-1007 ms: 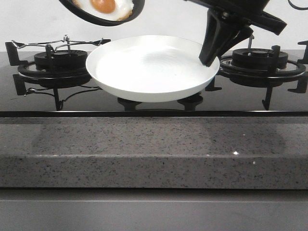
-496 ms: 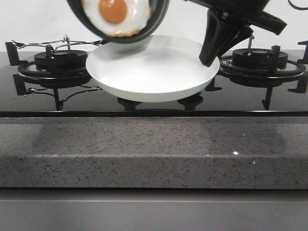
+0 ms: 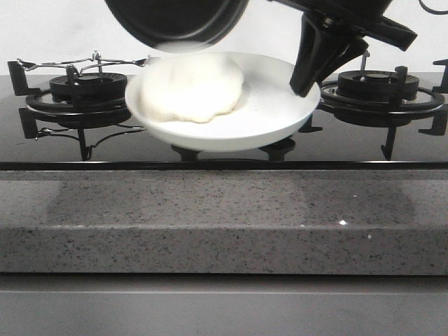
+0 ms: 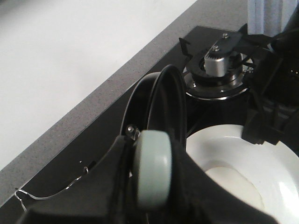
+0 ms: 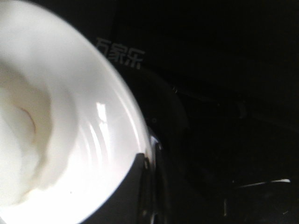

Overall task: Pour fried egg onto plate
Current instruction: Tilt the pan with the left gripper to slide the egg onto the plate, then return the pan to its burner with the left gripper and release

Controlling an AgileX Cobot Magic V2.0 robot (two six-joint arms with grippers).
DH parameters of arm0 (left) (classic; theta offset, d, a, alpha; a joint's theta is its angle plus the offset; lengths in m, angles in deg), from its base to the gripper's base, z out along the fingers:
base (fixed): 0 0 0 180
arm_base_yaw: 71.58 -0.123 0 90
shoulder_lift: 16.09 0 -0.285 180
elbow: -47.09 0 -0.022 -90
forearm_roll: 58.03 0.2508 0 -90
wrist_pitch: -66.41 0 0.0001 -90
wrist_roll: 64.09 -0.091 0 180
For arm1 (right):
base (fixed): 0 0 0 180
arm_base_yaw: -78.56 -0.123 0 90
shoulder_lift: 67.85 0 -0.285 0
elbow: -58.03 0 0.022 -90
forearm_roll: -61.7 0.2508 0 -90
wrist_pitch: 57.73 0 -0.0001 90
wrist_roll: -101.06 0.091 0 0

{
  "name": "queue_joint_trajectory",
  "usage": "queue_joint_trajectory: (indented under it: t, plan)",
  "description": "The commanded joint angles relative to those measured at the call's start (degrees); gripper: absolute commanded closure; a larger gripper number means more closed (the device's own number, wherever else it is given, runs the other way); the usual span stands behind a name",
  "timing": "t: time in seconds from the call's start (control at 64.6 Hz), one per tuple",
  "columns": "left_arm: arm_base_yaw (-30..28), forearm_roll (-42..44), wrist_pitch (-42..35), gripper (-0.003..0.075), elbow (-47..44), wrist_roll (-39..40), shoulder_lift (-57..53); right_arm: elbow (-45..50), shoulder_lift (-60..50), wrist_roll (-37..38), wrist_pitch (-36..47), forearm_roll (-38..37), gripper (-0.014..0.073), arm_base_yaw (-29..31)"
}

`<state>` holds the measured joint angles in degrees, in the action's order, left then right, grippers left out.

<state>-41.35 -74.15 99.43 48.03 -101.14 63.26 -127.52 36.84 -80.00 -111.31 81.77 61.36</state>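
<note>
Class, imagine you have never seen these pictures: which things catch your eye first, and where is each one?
First, the fried egg, a pale patch lying on the left part of the white plate, which is held above the stove between the two burners. Next, the black frying pan, tipped steeply above the plate's left rear. The right hand grips the plate's right rim.

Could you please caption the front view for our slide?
Fried egg lying yolk-down on the white plate, black frying pan tipped above it.

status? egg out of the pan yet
Left gripper shut on frying pan handle, pan tipped above plate. Right gripper shut on plate rim. Fried egg lying pale side up on plate's left half. Nothing in the way.
</note>
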Motion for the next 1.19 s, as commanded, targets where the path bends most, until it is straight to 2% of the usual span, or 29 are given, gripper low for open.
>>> queue_joint_trajectory:
  t: [0.0,0.248,0.418,0.511,0.604,0.79,0.867,1.007,1.177]
  plan:
    - [0.5,-0.9,-6.4,0.0739,1.9,0.0,-2.1,-1.3,-2.2,-0.5,2.3,0.7,0.0661,0.2]
    - [-0.7,-2.2,-6.0,0.0739,1.9,1.2,-2.1,-1.3,-2.2,-0.5,2.3,0.7,0.0661,0.2]
    - [-9.0,-7.5,-5.7,0.0739,1.9,8.7,-1.8,-1.3,-2.2,-0.5,2.3,0.7,0.0661,0.2]
    - [-16.1,-16.8,-4.6,0.0739,1.9,9.4,-0.6,-1.3,-2.2,-0.5,2.3,0.7,0.0661,0.2]
    - [-24.4,-29.8,-2.1,0.0739,1.9,9.4,1.8,-1.3,-2.2,-0.5,2.3,0.7,0.0661,0.2]
    - [-39.6,-53.8,9.8,0.0739,1.9,9.3,9.7,-1.3,-2.2,-0.5,2.3,0.7,0.0661,0.2]
    - [-44.0,-62.6,14.4,0.0739,1.9,9.3,14.6,-1.3,-2.2,-0.5,2.3,0.7,0.0661,0.2]
    - [-48.9,-71.8,20.5,0.0739,1.9,9.3,21.2,-1.3,-2.2,-0.5,2.3,0.7,0.0661,0.2]
    - [-51.9,-77.0,25.7,0.0739,1.9,9.3,28.0,-1.3,-2.2,-0.5,2.3,0.7,0.0661,0.2]
